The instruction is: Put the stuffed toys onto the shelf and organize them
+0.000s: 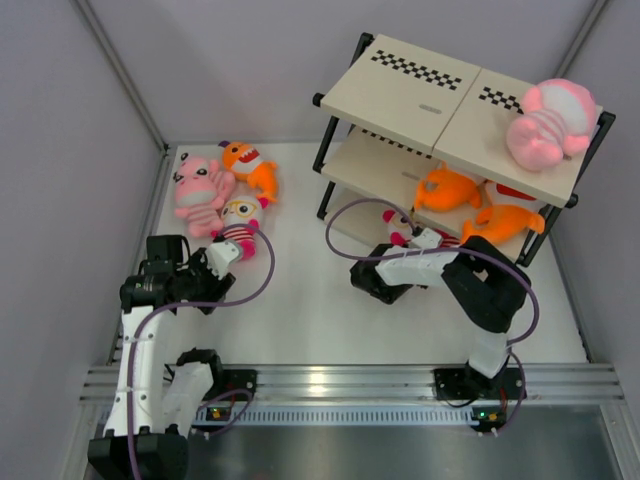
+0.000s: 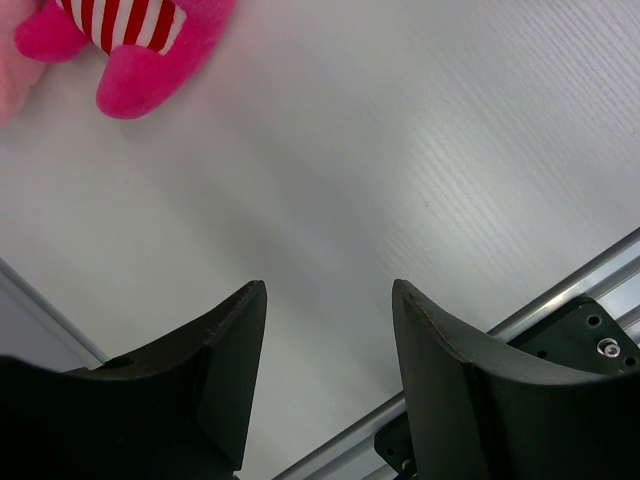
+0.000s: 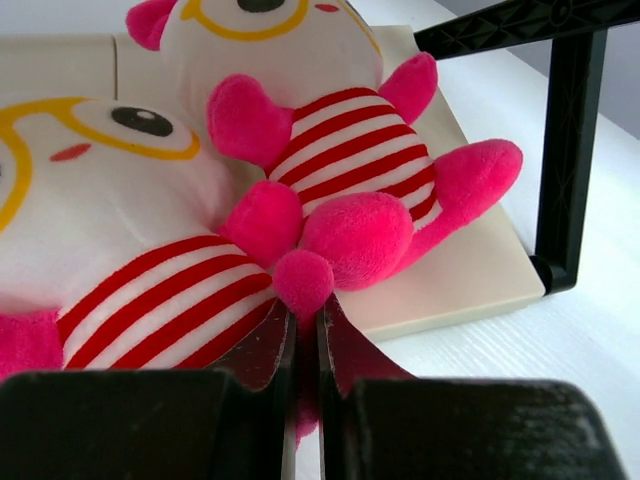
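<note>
table [image 1: 300,320] white | walls [image 1: 60,100] grey | left claw [image 2: 328,300] spread | right claw [image 3: 305,322] pinching magenta plush foot [image 3: 304,282]

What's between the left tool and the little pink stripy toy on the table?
Only bare white tabletop. The left wrist view shows it between the open left tool and the small magenta plush toy with red-white stripes.

top: high behind the arm bases, looking down on the whole surface [image 1: 300,310] and shelf [image 1: 410,85] | left wrist: close, angled down past its fingers [image 2: 225,370] at bare surface, striped toy [image 2: 130,40] in the corner, also seen from the top | right wrist: low, very near, along its fingers [image 3: 262,352] onto the shelf's bottom board [image 3: 470,280]
</note>
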Controlling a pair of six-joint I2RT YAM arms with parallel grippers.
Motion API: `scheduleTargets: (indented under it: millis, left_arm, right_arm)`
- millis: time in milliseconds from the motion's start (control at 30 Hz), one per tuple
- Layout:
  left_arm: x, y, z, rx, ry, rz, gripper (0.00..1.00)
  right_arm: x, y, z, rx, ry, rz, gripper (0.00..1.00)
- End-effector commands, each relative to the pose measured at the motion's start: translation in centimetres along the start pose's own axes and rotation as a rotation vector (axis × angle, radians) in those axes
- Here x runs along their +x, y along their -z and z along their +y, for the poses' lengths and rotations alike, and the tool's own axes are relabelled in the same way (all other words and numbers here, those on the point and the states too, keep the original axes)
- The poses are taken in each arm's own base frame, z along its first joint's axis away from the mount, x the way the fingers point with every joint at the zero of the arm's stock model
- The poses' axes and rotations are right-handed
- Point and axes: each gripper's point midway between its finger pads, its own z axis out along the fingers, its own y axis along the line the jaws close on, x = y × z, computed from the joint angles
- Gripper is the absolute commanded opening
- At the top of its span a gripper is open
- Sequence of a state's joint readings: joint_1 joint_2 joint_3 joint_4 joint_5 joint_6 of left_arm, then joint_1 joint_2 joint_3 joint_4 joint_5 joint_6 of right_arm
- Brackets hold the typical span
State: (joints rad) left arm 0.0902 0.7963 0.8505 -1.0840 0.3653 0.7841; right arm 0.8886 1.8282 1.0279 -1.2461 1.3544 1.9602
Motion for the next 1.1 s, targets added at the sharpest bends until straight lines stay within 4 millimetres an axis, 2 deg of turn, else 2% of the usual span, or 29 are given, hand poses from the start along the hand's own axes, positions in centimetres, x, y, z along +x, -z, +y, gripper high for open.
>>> scheduleTargets:
  millis: [0, 67, 100, 167, 200, 333, 400, 433, 533, 600, 733, 933, 1000, 1067]
  left_arm:
    - [-0.2, 0.2, 0.4, -0.020, -0.010, -0.009, 0.59]
    - [-0.2, 0.2, 0.4, -0.017, -0.014, -0.007, 0.59]
    - [-0.3, 0.2, 0.4, -0.019, -0.015, -0.009, 0.59]
    - [-0.3, 0.2, 0.4, -0.020, -0.011, -0.011, 0.59]
    - [-0.3, 0.2, 0.4, -0.022, -0.010, -0.011, 0.59]
    - [0.0, 0.3, 0.5, -0.035, -0.017, -0.006, 0.59]
    - [0.2, 0.3, 0.6, -0.041, -0.026, 0.005, 0.59]
    - [0.3, 0.3, 0.7, -0.046, -0.030, 0.012, 0.59]
    - [0.4, 0.4, 0.9, -0.052, -0.036, 0.018, 0.59]
    - [0.3, 0.4, 0.9, -0.048, -0.041, 0.014, 0.59]
    - [0.2, 0.2, 0.7, -0.036, -0.039, 0.008, 0.59]
    - [0.8, 0.2, 0.9, -0.049, -0.059, 0.033, 0.59]
    - [1.1, 0.1, 0.9, -0.051, -0.063, 0.039, 0.59]
    - [1.0, 0.2, 0.9, -0.056, -0.065, 0.038, 0.59]
  right_arm:
    - [-1.0, 0.2, 0.6, 0.015, -0.435, 0.002, 0.00]
    - [-0.9, 0.1, 1.5, 0.011, -0.439, 0.033, 0.00]
    - [-0.5, 0.1, 2.9, -0.009, -0.436, 0.062, 0.00]
    - [0.1, -0.3, 3.6, -0.001, -0.444, 0.117, 0.00]
    - [0.3, -0.4, 4.6, -0.017, -0.457, 0.138, 0.00]
    - [0.4, -0.7, 5.4, -0.013, -0.450, 0.165, 0.01]
    - [0.3, -0.6, 5.4, -0.009, -0.427, 0.167, 0.12]
    - [0.3, -0.5, 4.8, -0.001, -0.393, 0.164, 0.21]
    - [-0.2, -0.2, 4.0, -0.009, -0.374, 0.136, 0.29]
    - [-1.2, 0.7, 3.5, -0.048, -0.351, 0.094, 0.34]
    - [-2.6, 2.4, 2.6, -0.104, -0.298, 0.043, 0.56]
    - [-4.6, 4.3, 1.1, -0.184, -0.228, -0.031, 0.73]
    - [-5.3, 4.9, 1.0, -0.213, -0.191, -0.060, 0.76]
    - [-6.9, 6.3, 1.2, -0.278, -0.100, -0.132, 0.83]
